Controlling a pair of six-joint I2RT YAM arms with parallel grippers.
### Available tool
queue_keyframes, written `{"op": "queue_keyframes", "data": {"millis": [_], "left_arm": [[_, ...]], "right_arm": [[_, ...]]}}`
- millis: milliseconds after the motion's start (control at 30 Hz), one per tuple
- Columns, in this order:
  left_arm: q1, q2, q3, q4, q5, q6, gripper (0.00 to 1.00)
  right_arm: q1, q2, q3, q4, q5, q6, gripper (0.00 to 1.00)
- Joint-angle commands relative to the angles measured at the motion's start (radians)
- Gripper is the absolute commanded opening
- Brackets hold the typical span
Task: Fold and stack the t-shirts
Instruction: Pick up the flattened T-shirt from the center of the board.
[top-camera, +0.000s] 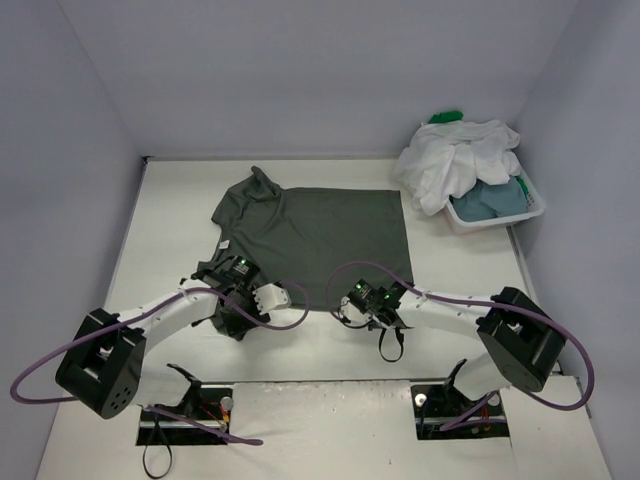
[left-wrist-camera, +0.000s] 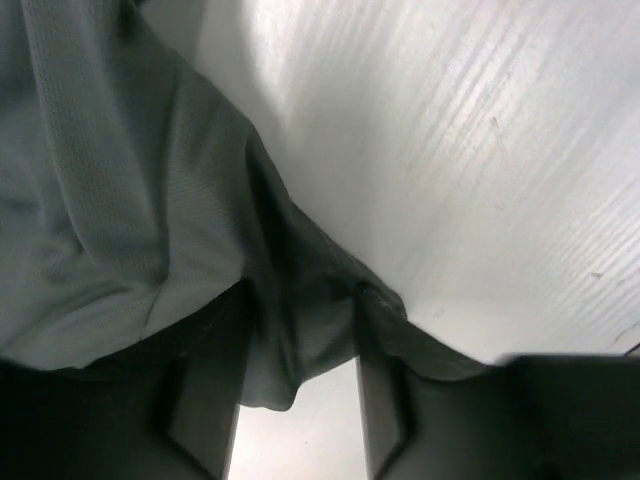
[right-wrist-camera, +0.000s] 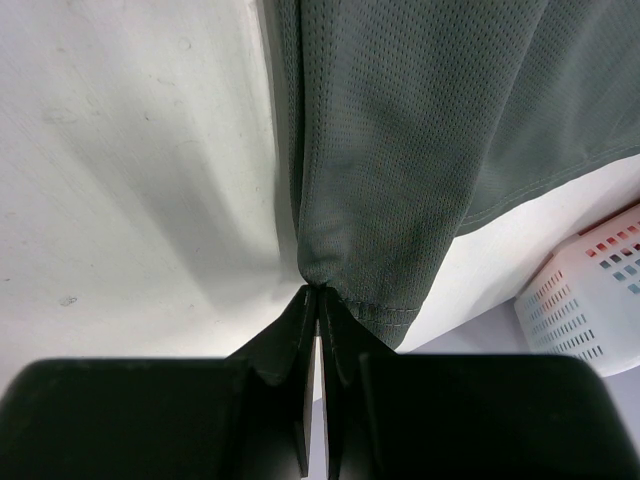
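Low at the grey t-shirt's (top-camera: 330, 230) hem, right jaws clamp it; left jaws gape around it.

We see a dark grey t-shirt (left-wrist-camera: 110, 170) of fine mesh-knit cloth filling the picture from seven round to twelve o'clock, rumpled in soft folds. Its edge runs slantwise from twelve o'clock down toward five. At six o'clock a fold of it sags between the two dark, flat fingers (left-wrist-camera: 205, 400) of the left gripper (left-wrist-camera: 300, 330). The jaws stand apart, one finger at seven o'clock and the other near five, with the cloth draped over both tips; we cannot tell whether they press it. Below the fold a bright strip of the matte white table top (left-wrist-camera: 480, 150) shows between the fingers. The same table, faintly streaked, fills the view from one to four o'clock.
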Motion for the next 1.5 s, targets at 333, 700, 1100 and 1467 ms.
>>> {"op": "queue_keyframes", "data": {"millis": [333,700,1100,1467], "left_arm": [[-0.008,-0.066,0.122,-0.179,-0.063,0.014,0.2],[-0.006,-0.103,0.274,-0.325,-0.086,0.023,0.2],[-0.008,-0.122,0.157,-0.317,0.082,-0.046,0.57],[-0.018,-0.021,0.162,-0.273,0.112,-0.043,0.57]], "right_arm": [[-0.025,-0.048,0.033,-0.036,0.01,-0.01,0.0],[-0.107,-0.116,0.076,-0.04,-0.025,-0.07,0.0],[-0.118,-0.114,0.055,-0.04,-0.045,-0.076,0.0],[-0.116,-0.067,0.089,-0.039,-0.05,-0.073,0.0]]}}
